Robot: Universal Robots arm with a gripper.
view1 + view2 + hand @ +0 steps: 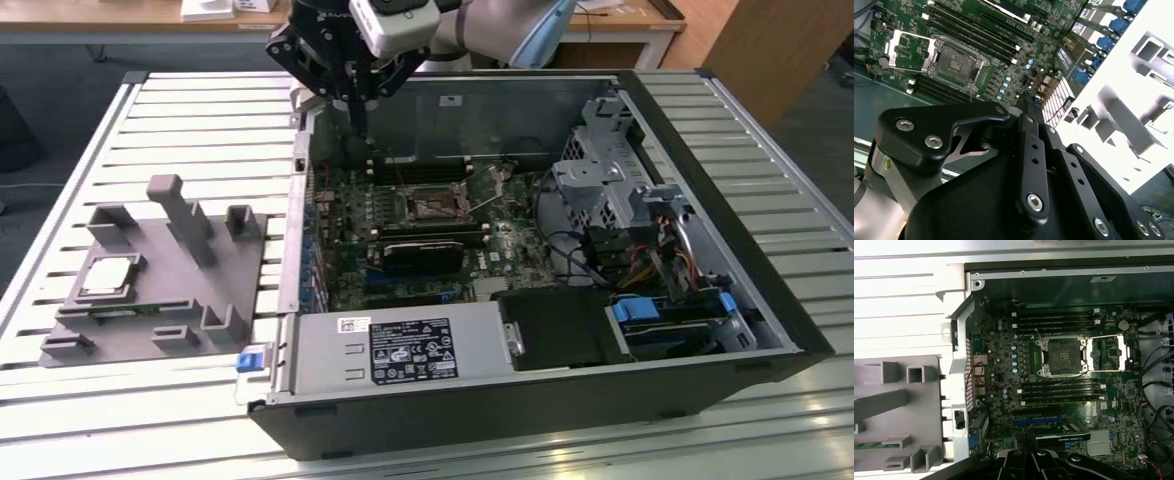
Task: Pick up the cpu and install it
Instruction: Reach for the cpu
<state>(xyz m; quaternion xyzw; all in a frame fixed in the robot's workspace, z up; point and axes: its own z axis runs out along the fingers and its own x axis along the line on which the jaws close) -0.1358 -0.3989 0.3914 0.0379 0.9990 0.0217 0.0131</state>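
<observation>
The cpu (110, 275), a small silver square, lies on the grey fixture plate (147, 300) at the exterior view's left, outside the computer case. My gripper (358, 126) hangs far from it, above the far left corner of the open case (534, 400). Its black fingers meet in one thin tip (1031, 99), shut with nothing between them. The motherboard's cpu socket (1063, 356) stands bare, its metal load plate (1109, 352) swung open beside it. The same socket (956, 62) lies past the fingertips in the second wrist view.
Memory slots (1059, 390) flank the socket, and a black card (420, 250) sits below it. A power supply (400, 350) and drive cage (614, 170) fill the case's near and right sides. Grey posts (180, 215) rise from the fixture. A slatted table (80, 130) carries everything.
</observation>
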